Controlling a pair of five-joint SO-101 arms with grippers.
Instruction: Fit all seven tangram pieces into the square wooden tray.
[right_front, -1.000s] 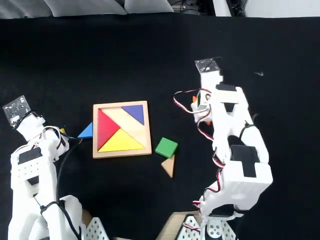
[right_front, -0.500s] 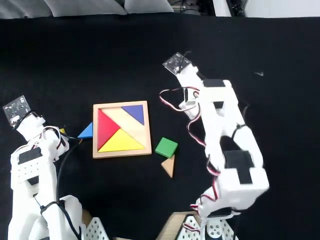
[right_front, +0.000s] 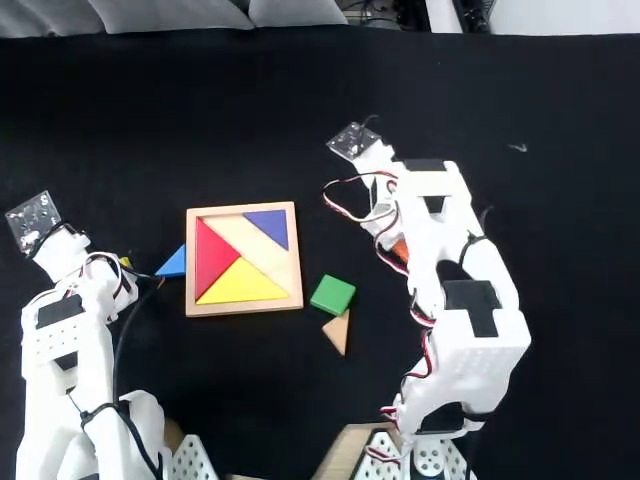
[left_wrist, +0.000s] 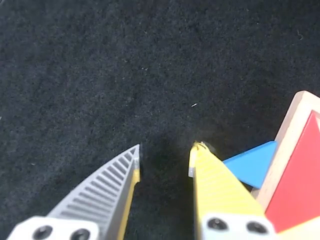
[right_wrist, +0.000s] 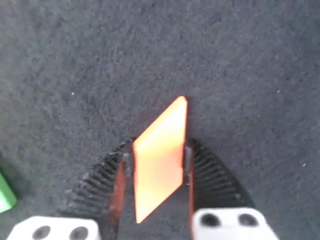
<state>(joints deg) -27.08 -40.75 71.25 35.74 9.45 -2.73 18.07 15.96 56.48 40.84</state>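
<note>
The square wooden tray (right_front: 295, 258) lies mid-table and holds a red triangle (right_front: 211, 256), a yellow triangle (right_front: 242, 284) and a dark blue piece (right_front: 268, 225). A light blue triangle (right_front: 173, 263) (left_wrist: 248, 163) lies against the tray's left outer edge. A green square (right_front: 332, 295) and a tan triangle (right_front: 338, 330) lie right of the tray. My right gripper (right_wrist: 157, 165) is shut on an orange parallelogram (right_wrist: 159, 157) (right_front: 399, 250), down on the cloth right of the tray. My left gripper (left_wrist: 165, 150) stands open just left of the light blue triangle, nothing between its fingers.
Black cloth covers the whole table (right_front: 150, 130). The right arm (right_front: 440, 260) rises right of the green square. The left arm (right_front: 65, 320) stands at the left edge. Both arm bases sit at the near edge.
The right arm swung left toward the tray and then drew in a little, down to the orange parallelogram. The left arm and the loose pieces have kept still.
</note>
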